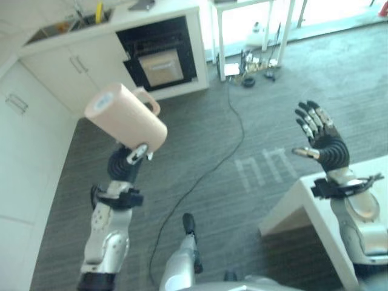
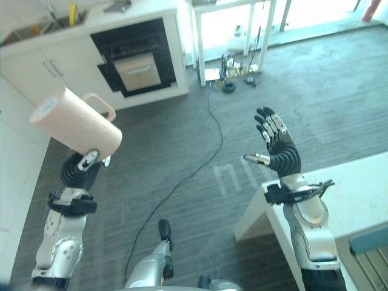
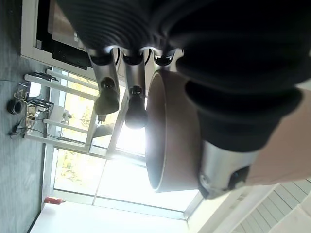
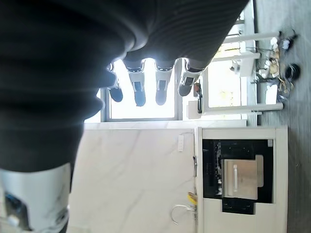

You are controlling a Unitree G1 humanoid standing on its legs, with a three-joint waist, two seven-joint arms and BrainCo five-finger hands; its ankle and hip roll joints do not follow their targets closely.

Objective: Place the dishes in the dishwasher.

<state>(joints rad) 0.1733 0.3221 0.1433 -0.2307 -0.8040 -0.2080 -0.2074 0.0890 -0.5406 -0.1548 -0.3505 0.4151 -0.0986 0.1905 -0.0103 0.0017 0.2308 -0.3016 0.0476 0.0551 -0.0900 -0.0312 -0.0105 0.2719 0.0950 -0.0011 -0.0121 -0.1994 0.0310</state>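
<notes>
Mug (image 1: 124,117) aloft in curled left hand (image 1: 125,162); right hand (image 1: 321,140) raised, fingers spread, holding nothing

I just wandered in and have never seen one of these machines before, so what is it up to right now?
The robot is carrying a pale pink mug in its left hand, held up in the air with its handle pointing away from the robot. Its right hand is raised with fingers spread, holding nothing, above the edge of a white table. Across the grey carpet, the dishwasher sits under the counter with its door open. The mug has not reached it yet.
</notes>
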